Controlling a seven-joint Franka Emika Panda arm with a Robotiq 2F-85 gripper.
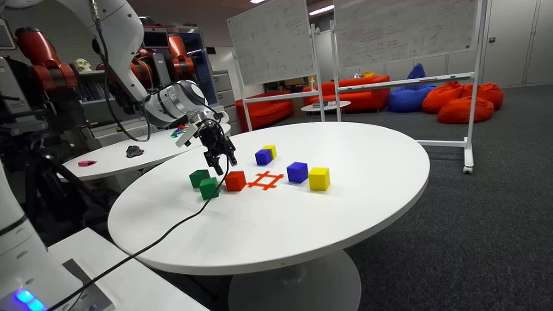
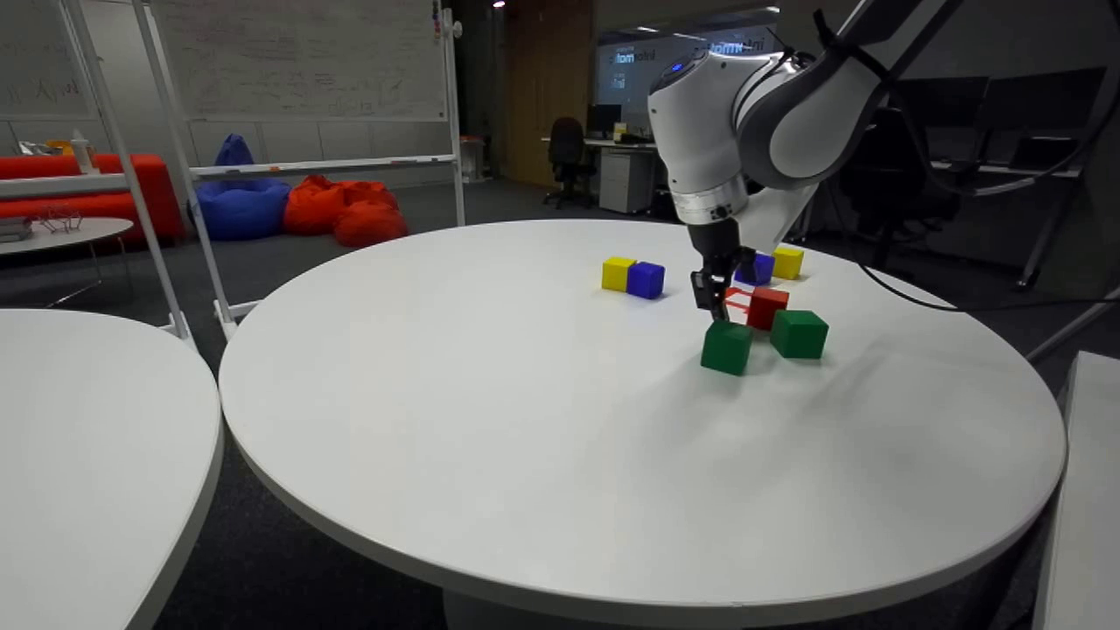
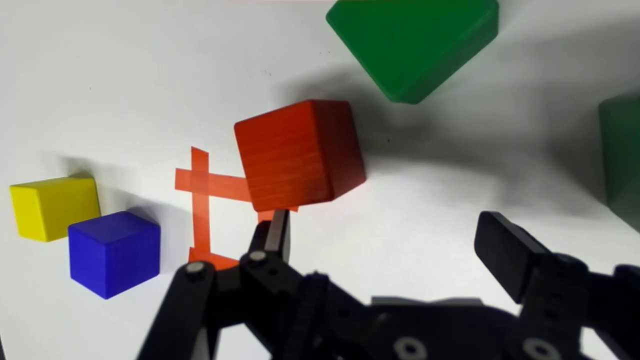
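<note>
Soft shadows (image 3: pixel 435 137), bright tabletop (image 1: pixel 367 147), dim background (image 2: pixel 1006 44).

In both exterior views, you had whiteboards (image 1: pixel 272 43) standing before a red sofa (image 1: pixel 367 101) and a blue beanbag (image 1: pixel 410 98). You saw a skull (image 1: pixel 82 65) on a shelf (image 1: pixel 91 73) and an office chair (image 2: pixel 567 144).

Red cube (image 3: pixel 300 155) — wood-grained, near green cubes (image 3: pixel 415 45)

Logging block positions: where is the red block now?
In the wrist view, the red block is near the middle, between the tape square at lower left and a green block at upper right.
</note>
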